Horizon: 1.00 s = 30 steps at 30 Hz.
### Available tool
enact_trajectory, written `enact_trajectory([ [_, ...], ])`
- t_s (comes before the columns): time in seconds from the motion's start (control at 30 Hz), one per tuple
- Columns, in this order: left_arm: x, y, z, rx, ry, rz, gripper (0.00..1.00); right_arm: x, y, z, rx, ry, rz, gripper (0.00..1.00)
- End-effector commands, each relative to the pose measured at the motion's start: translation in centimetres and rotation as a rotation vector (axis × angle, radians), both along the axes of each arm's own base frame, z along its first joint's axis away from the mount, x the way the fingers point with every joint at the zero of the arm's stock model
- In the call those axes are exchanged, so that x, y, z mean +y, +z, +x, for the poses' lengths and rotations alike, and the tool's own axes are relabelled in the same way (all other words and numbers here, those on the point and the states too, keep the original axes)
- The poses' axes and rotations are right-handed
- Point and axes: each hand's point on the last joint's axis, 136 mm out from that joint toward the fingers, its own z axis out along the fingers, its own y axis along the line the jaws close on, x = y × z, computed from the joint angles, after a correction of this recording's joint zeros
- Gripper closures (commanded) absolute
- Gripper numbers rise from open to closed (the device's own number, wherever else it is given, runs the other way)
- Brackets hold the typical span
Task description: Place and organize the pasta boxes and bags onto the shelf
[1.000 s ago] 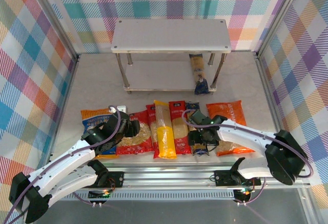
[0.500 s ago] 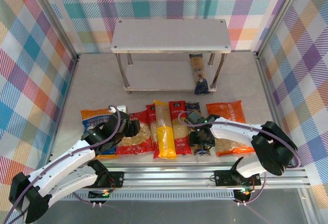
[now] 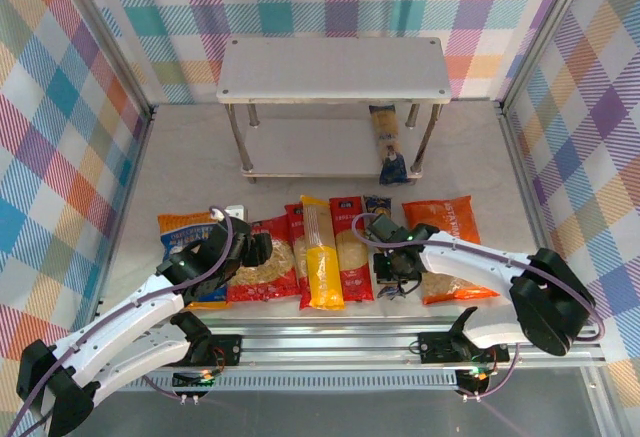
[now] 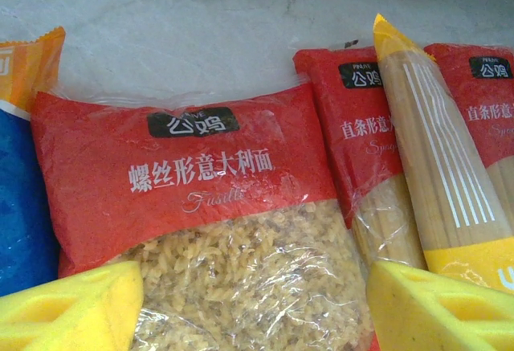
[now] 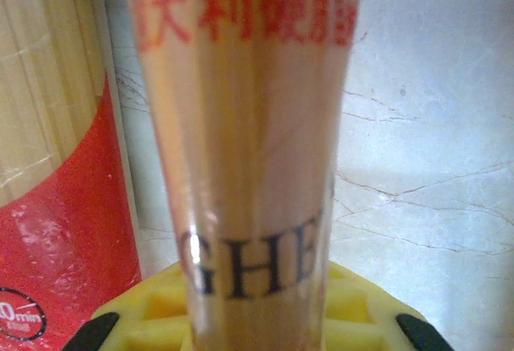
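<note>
The right gripper (image 5: 257, 291) is closed narrow on a clear pack (image 5: 249, 126). In the right wrist view its yellow pads (image 5: 132, 311) show on both sides of the pack, which runs up toward 12 o'clock. In the top view this gripper (image 3: 393, 279) sits over the near end of the clear pack (image 3: 377, 206), whose dark blue far end points to 12. A red pack (image 3: 352, 247) lies just beside it at 9 o'clock, and the orange bag (image 3: 445, 222) is at 3 o'clock, partly under the right arm.

The left gripper (image 4: 257, 279) is spread wide and holds nothing. Its pads (image 4: 72, 307) hang over the red bag (image 4: 201, 182), one toward each side of it. In the top view the left gripper (image 3: 255, 250) hovers above the red bag's (image 3: 270, 275) far left part. The blue-and-orange bag (image 3: 185, 227) is at its 9 o'clock. At 3 o'clock lie a second red pack (image 3: 294, 225), then the yellow pack (image 3: 320, 257), which lies tilted across the two red ones.

All these lie flat in a row on the table (image 3: 180, 167) near the arms. The shelf (image 3: 335, 67) stands at 12 o'clock, well apart from the row. Its top board is bare. On the lower board (image 3: 300, 147), at the right end, lies another clear pack (image 3: 387, 137), its dark blue end toward 6 o'clock.
</note>
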Motion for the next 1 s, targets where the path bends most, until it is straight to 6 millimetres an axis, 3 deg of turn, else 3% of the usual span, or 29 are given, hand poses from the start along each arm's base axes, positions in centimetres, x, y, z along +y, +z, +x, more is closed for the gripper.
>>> enact_trajectory([
  [0.0, 0.1, 0.0, -0.1, -0.011, 0.006, 0.007, 0.27, -0.9, 0.7, -1.2, 0.026, 0.015, -0.017, 1.0],
  [0.27, 0.1, 0.2, 0.3, -0.016, 0.01, 0.02, 0.27, -0.6, 6.2, -1.1, -0.055, 0.083, 0.056, 1.0],
  [0.47, -0.6, 0.3, 0.8, -0.017, 0.002, 0.009, 0.27, 1.8, 11.6, 0.1, -0.16, 0.143, 0.197, 1.0],
  [0.6, -0.8, 0.3, 0.9, -0.015, -0.003, 0.007, 0.27, 3.6, 14.0, 1.2, -0.201, 0.198, 0.246, 1.0],
  [0.7, -1.0, 0.5, 1.0, -0.016, -0.007, 0.003, 0.27, 4.8, 15.6, 3.5, -0.254, 0.22, 0.222, 1.0],
  [0.97, -1.3, 1.3, 1.1, -0.023, -0.021, -0.007, 0.27, 7.0, 16.6, 13.5, -0.338, 0.168, 0.186, 1.0],
])
